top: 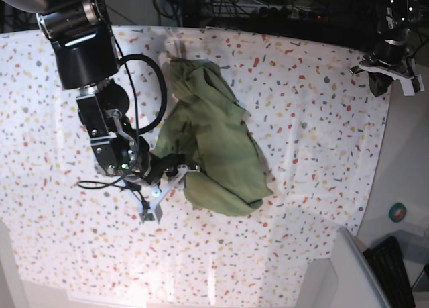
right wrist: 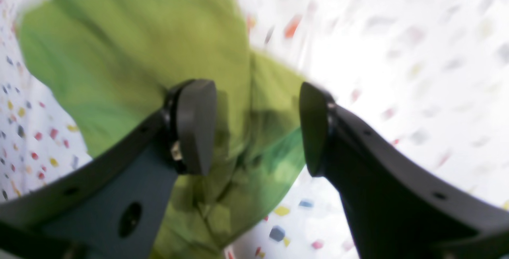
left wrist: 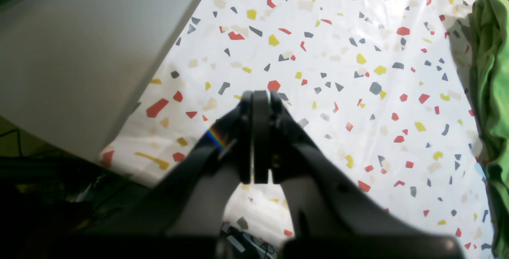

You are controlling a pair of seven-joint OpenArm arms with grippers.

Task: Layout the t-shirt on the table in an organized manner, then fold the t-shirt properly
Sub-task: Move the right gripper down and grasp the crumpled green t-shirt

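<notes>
The olive-green t-shirt (top: 214, 140) lies crumpled in a heap on the speckled table (top: 308, 120), a little left of the middle. My right gripper (right wrist: 254, 127) stands open just above the shirt's edge (right wrist: 139, 52), its two fingers (right wrist: 197, 125) apart with green cloth showing below the gap; that view is blurred. In the base view this gripper (top: 175, 170) sits at the shirt's lower left side. My left gripper (left wrist: 260, 96) is shut and holds nothing, over the table (left wrist: 318, 72) with the shirt (left wrist: 493, 92) far to its right. It hangs by the table's far right corner (top: 380, 82).
A pale grey bin (top: 355, 274) stands off the table's lower right corner, with a tape roll (top: 398, 213) and a dark object (top: 389, 254) beside it. A grey-white panel (left wrist: 79, 52) fills the upper left of the left wrist view. Cables run along the back edge.
</notes>
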